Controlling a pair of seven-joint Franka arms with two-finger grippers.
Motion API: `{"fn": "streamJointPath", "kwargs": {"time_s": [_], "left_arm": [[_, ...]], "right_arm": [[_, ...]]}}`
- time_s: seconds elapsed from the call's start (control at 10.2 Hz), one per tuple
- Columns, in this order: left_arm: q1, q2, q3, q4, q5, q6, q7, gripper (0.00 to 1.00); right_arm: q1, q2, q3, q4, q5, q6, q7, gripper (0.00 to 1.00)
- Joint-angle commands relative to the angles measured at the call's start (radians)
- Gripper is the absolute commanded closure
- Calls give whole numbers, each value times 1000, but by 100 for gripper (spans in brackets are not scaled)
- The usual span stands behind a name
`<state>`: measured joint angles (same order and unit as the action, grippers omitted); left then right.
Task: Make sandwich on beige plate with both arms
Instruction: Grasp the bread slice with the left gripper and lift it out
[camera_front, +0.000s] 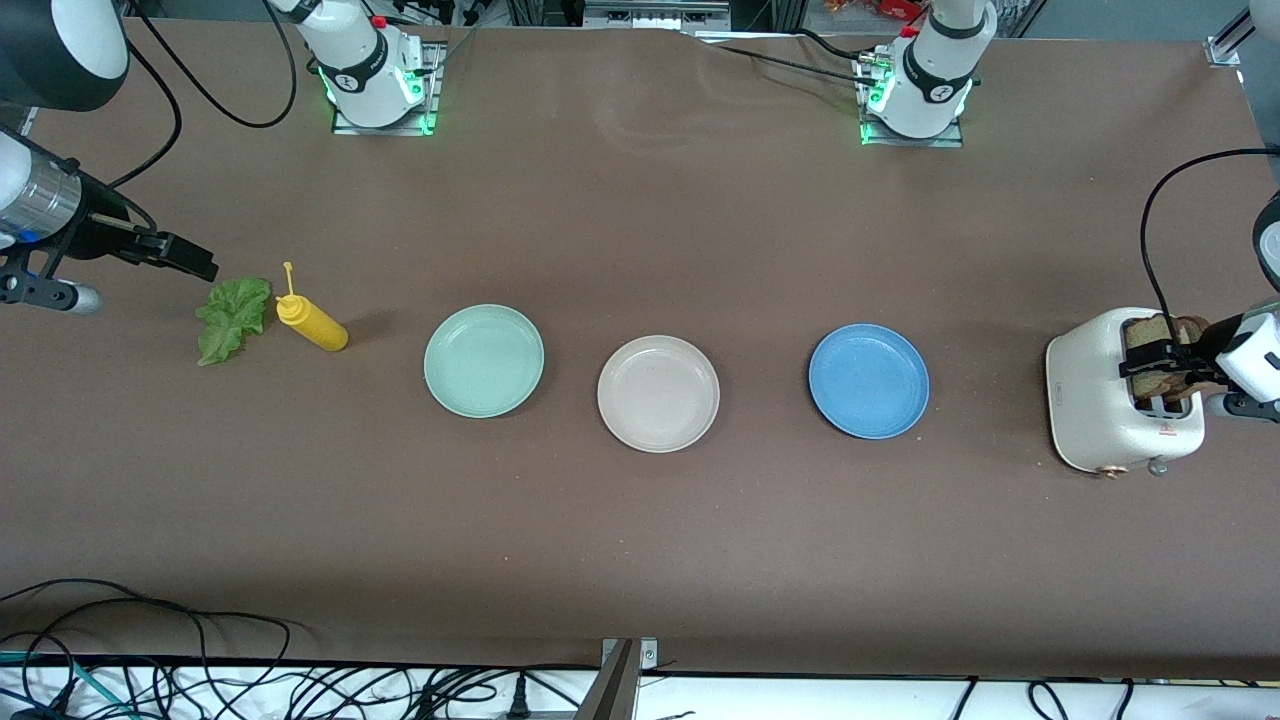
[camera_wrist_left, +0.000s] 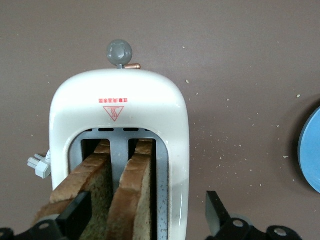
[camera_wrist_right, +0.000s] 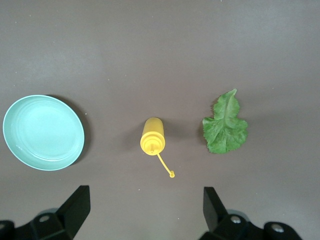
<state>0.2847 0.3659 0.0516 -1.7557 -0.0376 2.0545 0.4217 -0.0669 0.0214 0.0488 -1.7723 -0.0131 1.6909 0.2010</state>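
3 plates in a row mid-table: beige plate between the other two plates. Bottle & lettuce side by side under right gripper (jaws wide). Two bread slices upright in toaster, left gripper straddling them.

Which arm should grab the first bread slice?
Left. The left gripper hangs open right over the toaster, its fingers straddling the bread slices. The right gripper is open over the lettuce leaf at the right arm's end of the table.
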Motion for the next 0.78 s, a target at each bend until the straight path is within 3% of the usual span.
{"fn": "streamJointPath", "kwargs": {"time_s": [0.0,0.1,0.2,0.29,0.39,0.49,0.68], "left_arm": [[16,-54,-9,-68,-30,-4,38,3],[16,-76,-9,-88,-30,-5,40,15],[16,-93,-9,-106,-30,-10,40,35],[16,-100,-9,-111,-28,-10,42,64],[17,-100,-9,-113,-28,-11,52,85],[17,-99,-7,-111,-28,-23,86,100],[22,-96,-7,-111,-27,-27,155,100]], "right_arm": [[-1,2,-3,5,15,4,3,0],[-1,2,-3,5,15,4,3,0],[-1,2,-3,5,15,4,3,0],[-1,2,-3,5,15,4,3,0],[-1,2,-3,5,15,4,3,0],[-1,2,-3,5,15,4,3,0],[-1,2,-3,5,15,4,3,0]]}}
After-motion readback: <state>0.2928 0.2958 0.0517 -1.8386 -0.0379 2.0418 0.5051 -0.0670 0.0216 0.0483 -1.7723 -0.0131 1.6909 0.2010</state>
